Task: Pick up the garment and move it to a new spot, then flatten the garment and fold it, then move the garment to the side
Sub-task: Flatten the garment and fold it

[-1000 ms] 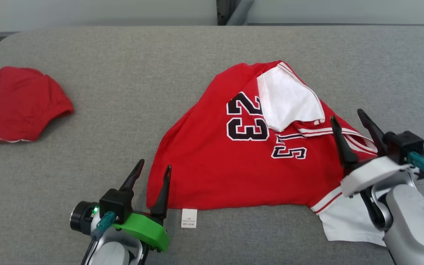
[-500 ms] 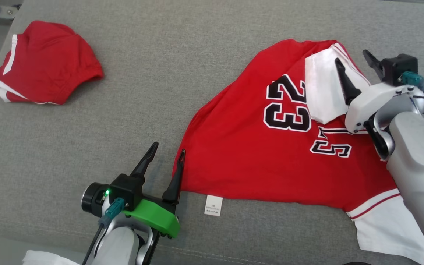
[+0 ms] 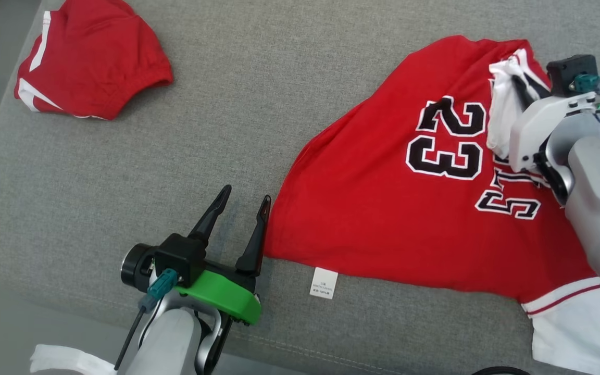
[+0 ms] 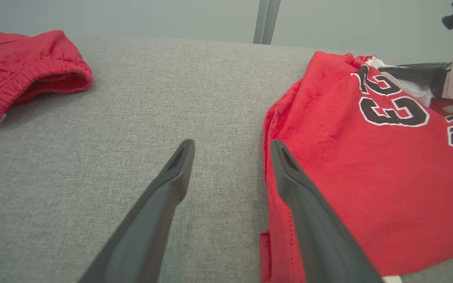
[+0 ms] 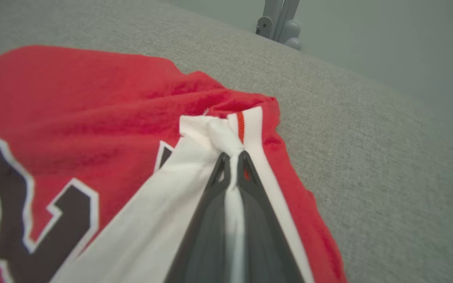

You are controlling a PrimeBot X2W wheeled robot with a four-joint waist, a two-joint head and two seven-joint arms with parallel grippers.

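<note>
Right wrist view: R gripper [image 5: 233,158] clamps jersey [image 5: 73,90], prob. sleeve [image 5: 171,184].

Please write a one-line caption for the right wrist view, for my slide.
Right end effector shut on the white sleeve of the red jersey, which lies on a grey fabric surface.

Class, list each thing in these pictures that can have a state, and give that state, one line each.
red jersey: unfolded, rumpled, number side up.
white sleeve: bunched, pinched in the right gripper.
right gripper: shut on the white sleeve.
left gripper: open, holding nothing, at the red jersey's hem corner.
care label: sticking out from the hem, lying flat.
red shorts: crumpled, apart from the red jersey.
</note>
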